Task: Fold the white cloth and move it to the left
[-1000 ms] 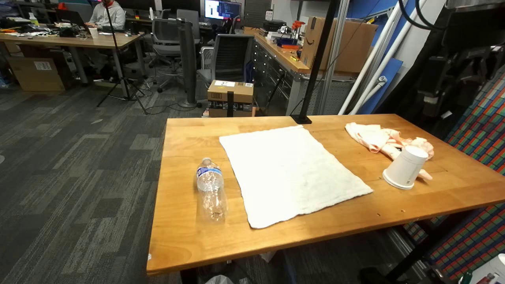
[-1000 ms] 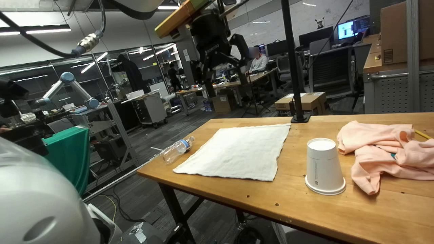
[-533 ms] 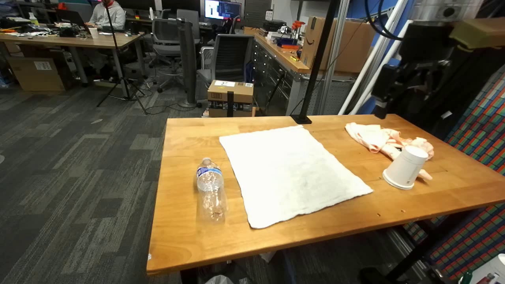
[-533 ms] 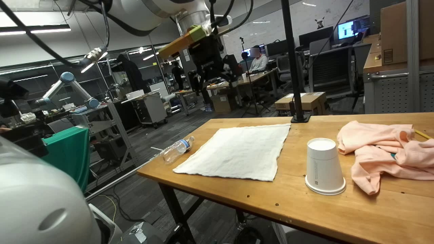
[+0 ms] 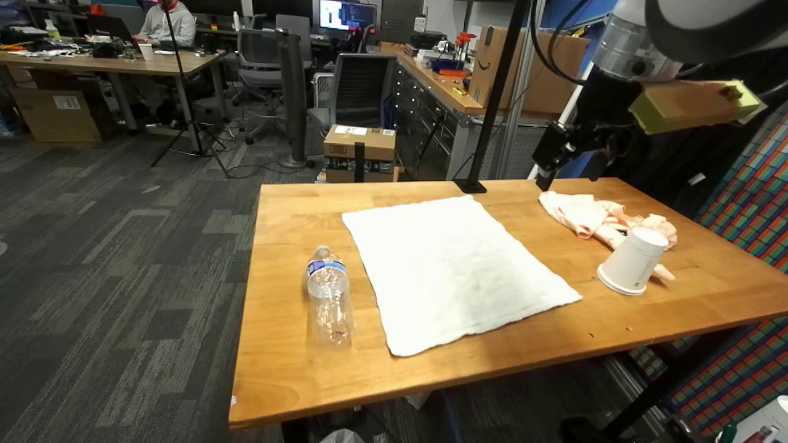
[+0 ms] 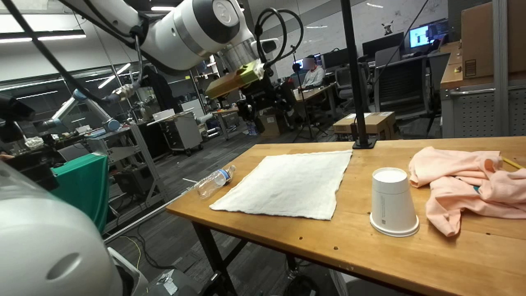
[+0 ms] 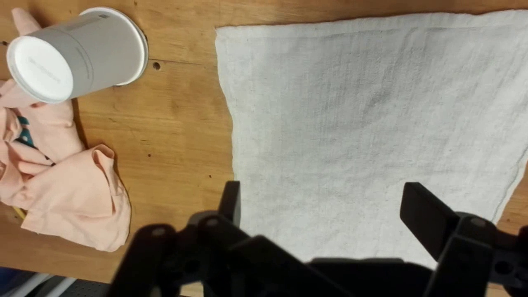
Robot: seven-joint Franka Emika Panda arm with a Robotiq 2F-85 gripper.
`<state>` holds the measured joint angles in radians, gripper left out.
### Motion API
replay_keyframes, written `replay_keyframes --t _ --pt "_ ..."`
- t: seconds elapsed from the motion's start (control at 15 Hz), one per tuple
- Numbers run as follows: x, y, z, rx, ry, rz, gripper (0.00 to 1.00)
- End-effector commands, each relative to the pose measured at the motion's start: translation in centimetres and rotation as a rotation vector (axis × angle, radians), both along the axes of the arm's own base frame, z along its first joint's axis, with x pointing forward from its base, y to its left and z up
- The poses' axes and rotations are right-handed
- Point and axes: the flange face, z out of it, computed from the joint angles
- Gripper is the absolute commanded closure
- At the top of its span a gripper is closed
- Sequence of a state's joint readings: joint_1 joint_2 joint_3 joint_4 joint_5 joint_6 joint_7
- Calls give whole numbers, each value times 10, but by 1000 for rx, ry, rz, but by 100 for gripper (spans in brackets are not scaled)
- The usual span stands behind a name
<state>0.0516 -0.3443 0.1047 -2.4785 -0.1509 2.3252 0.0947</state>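
Observation:
The white cloth (image 5: 455, 271) lies flat and spread out on the wooden table, a single wide sheet in both exterior views. In the wrist view the white cloth (image 7: 363, 103) fills the middle and right, its left edge running down beside one finger. My gripper (image 7: 321, 189) stands open over it, jaws wide apart, with nothing held between them. In an exterior view the gripper (image 6: 269, 119) hangs well above the table, behind the cloth's far edge as seen from there. The gripper (image 5: 569, 178) also shows near the table's far right side, dark against a dark background.
A clear plastic bottle (image 5: 329, 298) lies beside the cloth near the table's edge. An upturned white cup (image 6: 394, 201) and a crumpled pinkish rag (image 6: 468, 181) are on the cloth's other side. A black pole (image 6: 357, 74) rises from the table's back edge.
The arm has come further into both exterior views. My gripper has moved left in one of them and lower in the picture in another, tilting as it goes. Cloth, bottle, cup and rag have not moved.

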Motion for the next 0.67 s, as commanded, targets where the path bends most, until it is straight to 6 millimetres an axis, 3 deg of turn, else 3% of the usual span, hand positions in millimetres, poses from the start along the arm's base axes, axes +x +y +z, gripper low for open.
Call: replay_keyframes --t 0.0,0.27,0.6 --pt "-13 -24 -20 -50 -31 -21 0" --pt "-20 -46 -51 -96 -19 -47 0" --pt "-12 -43 -78 -64 -51 -85 0"
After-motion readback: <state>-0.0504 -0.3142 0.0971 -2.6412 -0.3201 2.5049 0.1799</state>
